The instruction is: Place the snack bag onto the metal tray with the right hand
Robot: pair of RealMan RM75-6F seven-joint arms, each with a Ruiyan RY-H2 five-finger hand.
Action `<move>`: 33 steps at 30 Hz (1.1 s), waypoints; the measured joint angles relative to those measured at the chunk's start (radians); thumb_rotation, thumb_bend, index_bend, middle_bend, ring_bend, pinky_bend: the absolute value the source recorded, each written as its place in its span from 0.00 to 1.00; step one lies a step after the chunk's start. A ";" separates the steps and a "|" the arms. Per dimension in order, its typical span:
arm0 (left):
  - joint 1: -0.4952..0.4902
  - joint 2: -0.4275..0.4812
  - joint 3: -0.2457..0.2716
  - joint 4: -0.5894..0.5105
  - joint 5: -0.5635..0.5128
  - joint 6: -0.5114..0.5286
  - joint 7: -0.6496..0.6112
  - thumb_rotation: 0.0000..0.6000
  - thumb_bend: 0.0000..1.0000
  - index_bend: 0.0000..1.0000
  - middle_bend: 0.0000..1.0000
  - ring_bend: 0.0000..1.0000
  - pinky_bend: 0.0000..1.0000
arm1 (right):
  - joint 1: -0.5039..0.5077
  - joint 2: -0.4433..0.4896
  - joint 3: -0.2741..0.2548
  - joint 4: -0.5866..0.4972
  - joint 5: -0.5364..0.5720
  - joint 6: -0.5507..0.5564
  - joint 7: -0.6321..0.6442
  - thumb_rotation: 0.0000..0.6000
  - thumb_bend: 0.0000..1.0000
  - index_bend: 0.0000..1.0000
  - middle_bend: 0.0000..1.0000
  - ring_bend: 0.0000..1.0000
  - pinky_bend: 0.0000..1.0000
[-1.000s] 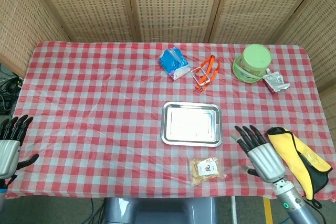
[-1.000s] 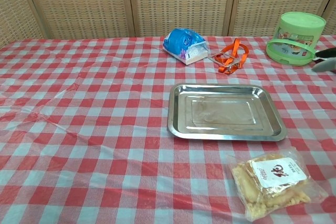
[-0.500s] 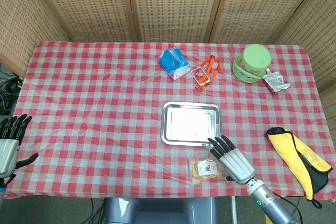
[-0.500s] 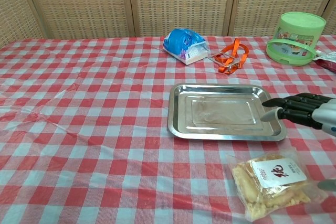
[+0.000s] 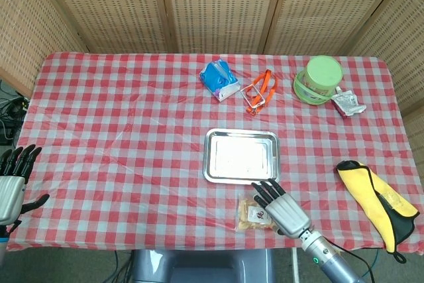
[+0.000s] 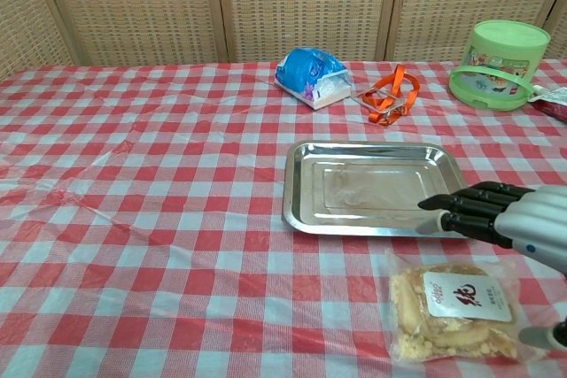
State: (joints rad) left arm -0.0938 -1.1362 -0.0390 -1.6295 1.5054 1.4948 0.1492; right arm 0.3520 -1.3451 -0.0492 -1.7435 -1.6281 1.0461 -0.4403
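At six o'clock of the tray:
Bag: clear crinkled snack bag (image 6: 454, 313) on checked cloth.
Tray: shiny rectangular metal tray (image 6: 305, 205) (bare).
Right hand (image 6: 507, 218): fingers spread above bag, holding nothing.

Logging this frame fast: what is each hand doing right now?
Left hand: open, fingers apart, holding nothing, at the table's edge.
Right hand: open, fingers stretched out over the clear snack bag, not gripping it.

Wicker screens (image 5: 218, 4) behind checked table (image 5: 119, 130)
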 measured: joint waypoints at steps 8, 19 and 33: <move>-0.002 0.000 0.000 -0.001 0.000 -0.003 0.002 1.00 0.09 0.00 0.00 0.00 0.00 | 0.008 -0.003 -0.004 -0.044 0.089 -0.046 -0.113 1.00 0.04 0.16 0.00 0.00 0.00; 0.000 0.002 -0.001 -0.003 -0.002 0.000 0.000 1.00 0.09 0.00 0.00 0.00 0.00 | 0.020 -0.035 -0.010 -0.040 0.141 -0.059 -0.163 1.00 0.04 0.19 0.00 0.00 0.00; 0.001 0.003 -0.003 -0.002 -0.001 0.006 -0.009 1.00 0.10 0.00 0.00 0.00 0.00 | 0.030 -0.076 -0.020 -0.004 0.120 -0.040 -0.164 1.00 0.14 0.61 0.48 0.43 0.50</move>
State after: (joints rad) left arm -0.0927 -1.1329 -0.0421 -1.6314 1.5041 1.5009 0.1400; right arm 0.3817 -1.4216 -0.0690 -1.7472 -1.5085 1.0058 -0.6045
